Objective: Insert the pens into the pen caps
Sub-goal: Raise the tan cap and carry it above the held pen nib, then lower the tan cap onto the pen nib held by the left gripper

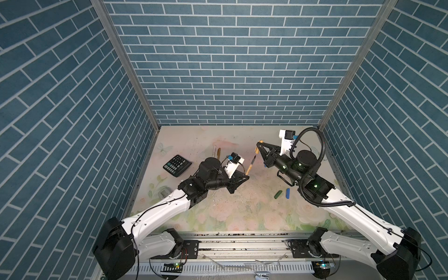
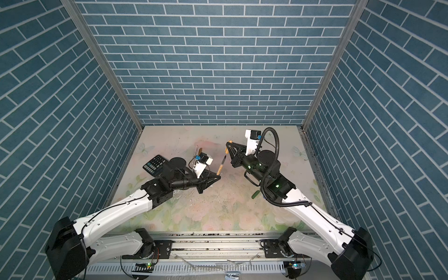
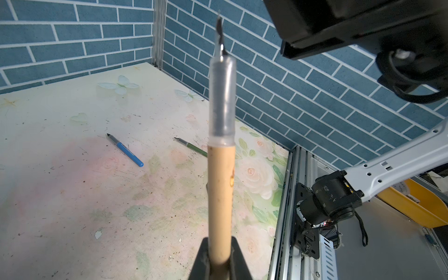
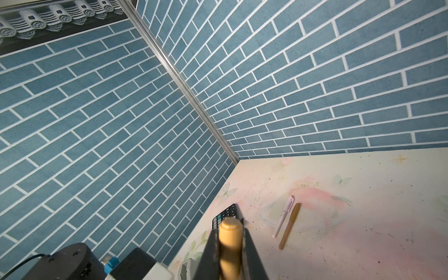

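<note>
Grips a gold-brown pen (image 1: 250, 165) in the left gripper (image 1: 247, 176), clamped tight on the butt end, with the clear section and dark nib tilted up toward the right gripper (image 1: 258, 146). Pinches a gold-brown cap (image 4: 230, 240) there, likewise clenched, raised off the table and apart from the nib, with open air between. Beyond the held barrel in the left wrist view, lying flat and near each other: a blue pen (image 3: 126, 151) and a dark green pen (image 3: 192, 147), the latter partly hidden behind the barrel. Toward the far wall, side by side: a pale pink pen (image 4: 283, 217) and a second gold-brown pen (image 4: 289, 225), with a black calculator (image 1: 177, 165) to their left in both top views. Just beside the right arm, close together: a dark green cap (image 1: 278, 194) and a blue cap (image 1: 287, 193). Underneath, a floral table (image 1: 218, 213), pale, scuffed and speckled; around it on three sides, blue brick-pattern walls (image 1: 230, 60).
</note>
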`<state>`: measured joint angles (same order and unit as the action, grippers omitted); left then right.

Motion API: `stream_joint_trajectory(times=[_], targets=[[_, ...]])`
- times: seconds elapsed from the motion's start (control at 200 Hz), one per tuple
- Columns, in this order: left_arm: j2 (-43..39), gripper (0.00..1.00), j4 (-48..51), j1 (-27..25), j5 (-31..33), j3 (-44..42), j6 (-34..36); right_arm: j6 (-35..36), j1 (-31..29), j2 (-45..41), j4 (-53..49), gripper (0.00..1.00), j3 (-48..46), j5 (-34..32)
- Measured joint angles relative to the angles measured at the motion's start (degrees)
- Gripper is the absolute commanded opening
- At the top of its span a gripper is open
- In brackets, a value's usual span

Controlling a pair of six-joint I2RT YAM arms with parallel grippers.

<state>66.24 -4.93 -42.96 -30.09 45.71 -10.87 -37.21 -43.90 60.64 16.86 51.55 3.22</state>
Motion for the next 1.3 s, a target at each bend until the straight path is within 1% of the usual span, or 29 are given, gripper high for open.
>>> stream_joint_trajectory(times=[0.77, 1.3], targets=[[0.0, 0.0, 0.3, 0.0, 0.6, 0.0, -0.1, -2.2, -0.3, 0.0, 0.7, 0.06, -2.2, 0.3], [0.0, 0.0, -0.8, -0.1, 2.0, 0.0, -2.5, -5.0, -1.4, 0.6, 4.0, 0.07, -4.6, 1.1]])
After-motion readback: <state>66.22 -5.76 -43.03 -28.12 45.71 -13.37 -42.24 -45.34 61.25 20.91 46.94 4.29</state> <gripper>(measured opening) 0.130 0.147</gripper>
